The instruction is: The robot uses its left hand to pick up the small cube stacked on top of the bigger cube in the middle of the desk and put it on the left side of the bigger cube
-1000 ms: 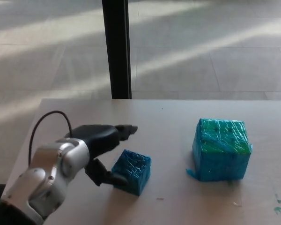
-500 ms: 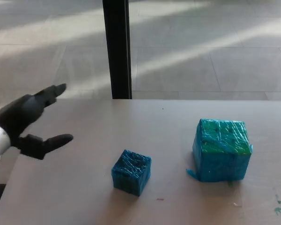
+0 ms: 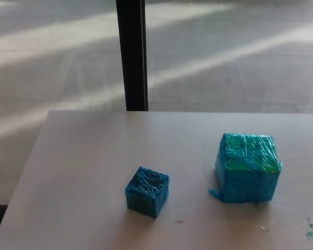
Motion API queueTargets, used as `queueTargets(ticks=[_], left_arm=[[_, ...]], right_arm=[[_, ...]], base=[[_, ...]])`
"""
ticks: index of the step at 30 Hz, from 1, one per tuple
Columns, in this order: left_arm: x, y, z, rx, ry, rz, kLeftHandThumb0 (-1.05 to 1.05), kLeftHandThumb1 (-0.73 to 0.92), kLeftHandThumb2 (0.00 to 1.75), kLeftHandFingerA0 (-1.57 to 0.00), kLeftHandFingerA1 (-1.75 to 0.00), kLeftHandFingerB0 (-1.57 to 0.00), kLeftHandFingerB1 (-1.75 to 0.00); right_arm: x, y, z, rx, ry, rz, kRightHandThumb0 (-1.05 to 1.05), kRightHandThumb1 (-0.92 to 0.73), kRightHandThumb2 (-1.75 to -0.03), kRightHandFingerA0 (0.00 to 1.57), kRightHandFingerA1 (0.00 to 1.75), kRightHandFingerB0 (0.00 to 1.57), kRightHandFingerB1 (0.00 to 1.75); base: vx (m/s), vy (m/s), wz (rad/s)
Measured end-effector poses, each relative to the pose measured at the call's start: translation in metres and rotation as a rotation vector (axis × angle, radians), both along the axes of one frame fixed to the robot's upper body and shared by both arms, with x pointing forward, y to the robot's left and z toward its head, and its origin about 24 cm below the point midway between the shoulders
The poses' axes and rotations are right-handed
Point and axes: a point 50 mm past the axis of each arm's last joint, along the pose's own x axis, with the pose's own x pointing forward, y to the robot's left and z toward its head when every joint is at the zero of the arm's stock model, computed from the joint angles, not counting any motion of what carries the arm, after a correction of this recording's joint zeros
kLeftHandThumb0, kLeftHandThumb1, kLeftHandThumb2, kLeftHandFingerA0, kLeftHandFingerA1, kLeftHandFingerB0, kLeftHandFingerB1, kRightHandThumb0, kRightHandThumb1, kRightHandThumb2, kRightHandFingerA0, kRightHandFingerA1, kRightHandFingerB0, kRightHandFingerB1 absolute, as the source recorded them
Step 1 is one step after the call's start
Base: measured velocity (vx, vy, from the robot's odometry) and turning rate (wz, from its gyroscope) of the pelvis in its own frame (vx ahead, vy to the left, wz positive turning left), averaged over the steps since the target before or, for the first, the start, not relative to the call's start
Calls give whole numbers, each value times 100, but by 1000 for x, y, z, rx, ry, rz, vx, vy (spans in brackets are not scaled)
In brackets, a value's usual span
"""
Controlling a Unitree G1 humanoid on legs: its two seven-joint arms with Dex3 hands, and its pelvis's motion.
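A small blue cube (image 3: 147, 191) sits lower centre on the desk, well left of the bigger blue-green cube (image 3: 247, 167).

Surface (image 3: 83, 172): pale, matte, fills lower half of view; far edge runs straight across. Small green paint marks (image 3: 310, 233) at approx. 4 o'clock, nr right edge. Tiny specks nr bottom centre. Black vertical post (image 3: 132, 54) at 12 o'clock, behind far edge. Tiled floor (image 3: 240, 57) beyond, w/ diagonal sunlight bands.
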Motion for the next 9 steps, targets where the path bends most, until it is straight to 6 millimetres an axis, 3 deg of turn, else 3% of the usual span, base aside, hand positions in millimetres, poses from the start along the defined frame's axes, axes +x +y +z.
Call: queueTargets(ticks=[2,3,4,5,6,7,8,9], left_arm=[[-17,11,-15,-57,10,92,-77,79,64,-59,-65,0,-22],[-31,17,-28,-102,22,162,-80,81,65,-35,-59,0,-21],[-43,22,-39,-139,34,220,-77,82,65,-29,-46,-2,-20],[-52,25,-47,-166,44,262,-77,82,65,-29,-46,-2,-20],[-66,28,-58,-201,61,323,-75,82,65,-45,-58,-5,-22],[-75,30,-66,-225,72,364,-76,82,65,-43,-61,-7,-23],[-81,31,-71,-241,79,393,-76,82,65,-43,-61,-7,-23],[-95,32,-81,-276,93,456,-78,83,65,-47,-66,-7,-23]], right_arm=[[0,0,0,0,-1,1,-47,-27,-75,58,97,69,67],[0,0,0,1,-2,3,-46,-26,-75,55,98,69,68],[0,0,0,1,-2,3,-42,-25,-79,55,99,69,69],[0,0,0,1,-3,3,-42,-25,-79,55,99,69,69],[0,0,0,2,-3,3,-43,-24,-79,63,101,69,70],[-1,0,0,2,-4,2,-53,-23,-91,73,91,66,76],[-1,0,0,2,-4,2,-53,-23,-91,73,91,66,76],[-1,0,0,2,-4,1,-47,-27,-77,70,97,70,69]], base=[[0,0,0],[0,0,0],[0,0,0],[0,0,0],[0,0,0],[0,0,0],[0,0,0],[0,0,0]])
